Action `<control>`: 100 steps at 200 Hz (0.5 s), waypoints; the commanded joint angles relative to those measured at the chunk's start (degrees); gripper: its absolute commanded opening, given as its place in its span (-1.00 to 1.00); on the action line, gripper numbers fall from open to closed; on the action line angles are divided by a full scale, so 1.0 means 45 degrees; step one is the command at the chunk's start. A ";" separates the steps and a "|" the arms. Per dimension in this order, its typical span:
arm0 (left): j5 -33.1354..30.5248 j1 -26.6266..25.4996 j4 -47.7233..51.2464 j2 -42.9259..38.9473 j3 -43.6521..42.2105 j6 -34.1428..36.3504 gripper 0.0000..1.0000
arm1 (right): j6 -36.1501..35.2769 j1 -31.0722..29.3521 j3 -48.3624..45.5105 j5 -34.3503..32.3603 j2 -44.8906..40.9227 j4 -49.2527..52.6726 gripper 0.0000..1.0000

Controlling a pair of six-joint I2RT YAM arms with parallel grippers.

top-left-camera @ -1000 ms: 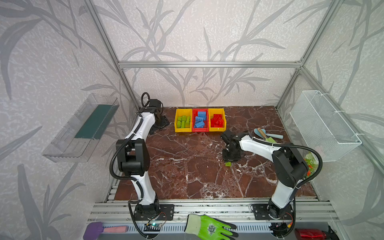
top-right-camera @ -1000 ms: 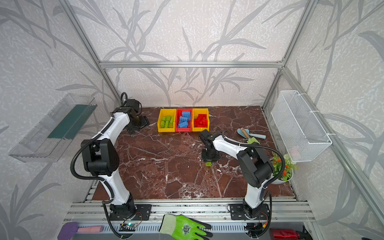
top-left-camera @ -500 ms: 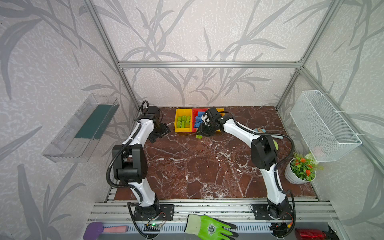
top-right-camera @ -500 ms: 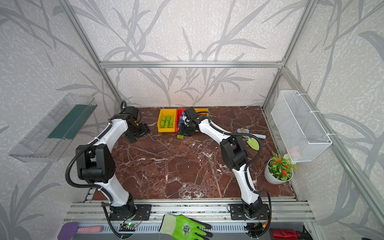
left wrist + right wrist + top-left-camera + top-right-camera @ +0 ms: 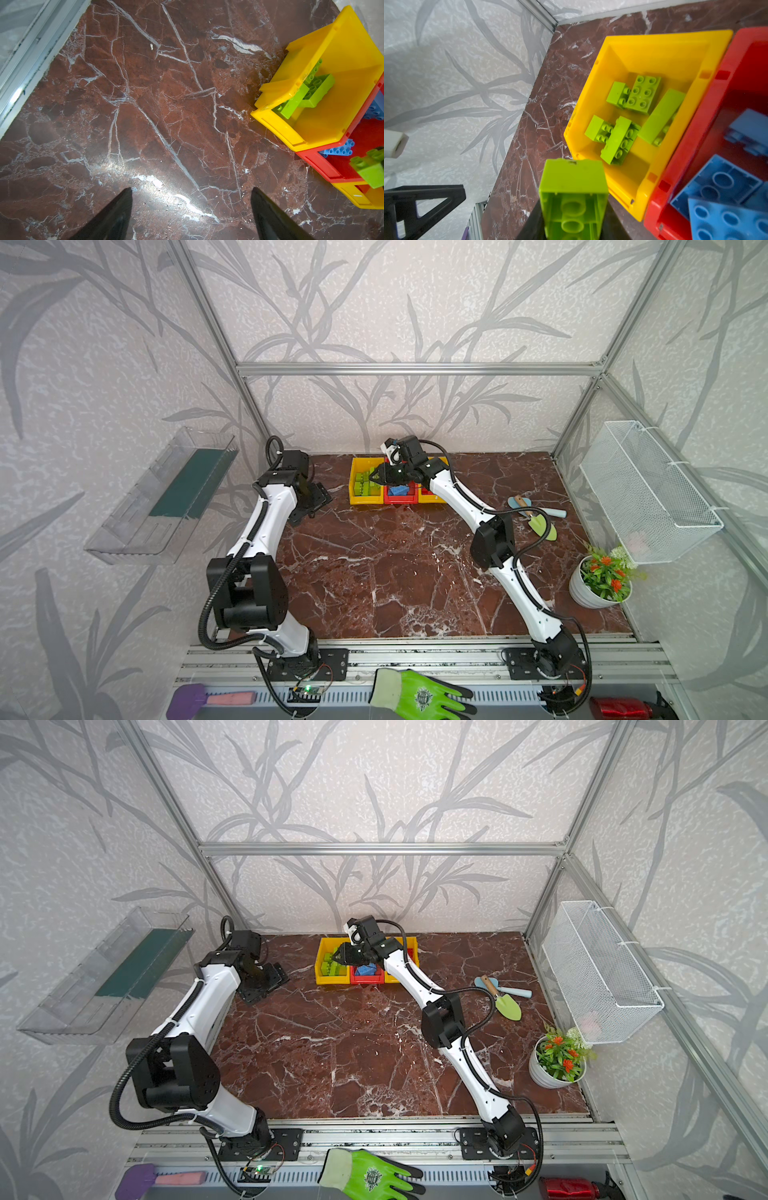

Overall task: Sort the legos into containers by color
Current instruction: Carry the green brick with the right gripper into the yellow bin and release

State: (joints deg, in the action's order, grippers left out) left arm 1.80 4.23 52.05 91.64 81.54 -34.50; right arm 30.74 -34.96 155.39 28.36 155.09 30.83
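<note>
Holding the left gripper (image 5: pixel 191 189) open above the worktop (image 5: pixel 166 104), left of the yellow bin (image 5: pixel 654 47), cradling several lime green legos (image 5: pixel 643 93) in that bin, clamping one lime green brick (image 5: pixel 572 180) in the right gripper (image 5: pixel 375 477) above the bin row, housing blue legos (image 5: pixel 716 182) in the red bin (image 5: pixel 710 104).

3 bins (image 5: pixel 400 501) sit joined in a row at the back of the table: the left yellow bin (image 5: pixel 654 37) holds 5 lime bricks (image 5: pixel 643 93) lying jumbled, and the red bin (image 5: pixel 695 145) in the middle holds blue bricks (image 5: pixel 716 187) heaped at angles. The right yellow bin (image 5: pixel 434 499) is mostly hidden, with a bit of red showing inside. 1 more lime brick (image 5: pixel 573 178) is up in the air, pinched in the right gripper (image 5: pixel 572 218), hollow underside showing, near where the left yellow and red bins meet.
</note>
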 commanded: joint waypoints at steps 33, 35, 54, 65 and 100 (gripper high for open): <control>-0.0429 0.0179 0.0425 -0.0567 0.0157 0.0380 0.78 | -0.1753 -0.0149 0.0171 -0.0885 0.0647 -0.1464 -0.47; -0.0432 0.0185 0.0425 -0.0575 0.0161 0.0381 0.78 | -0.1778 -0.0148 0.0165 -0.0924 0.0662 -0.1544 -0.46; -0.0401 0.0239 0.0445 -0.0521 0.0226 0.0432 0.78 | -0.2043 -0.0153 0.0370 -0.1320 0.0956 -0.1975 -0.44; -0.0324 0.0266 0.0463 -0.0505 0.0258 0.0438 0.78 | -0.2184 -0.0147 0.0660 -0.1483 0.1241 -0.2136 -0.43; -0.0361 0.0307 0.0596 -0.0507 0.0289 0.0494 0.78 | -0.2396 -0.0181 0.1181 -0.1745 0.1865 -0.2722 -0.28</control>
State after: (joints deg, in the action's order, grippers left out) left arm 1.19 5.13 52.49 91.05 81.54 -33.36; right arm 22.13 -35.38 158.45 22.28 161.12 22.50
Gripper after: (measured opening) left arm 0.889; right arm 0.343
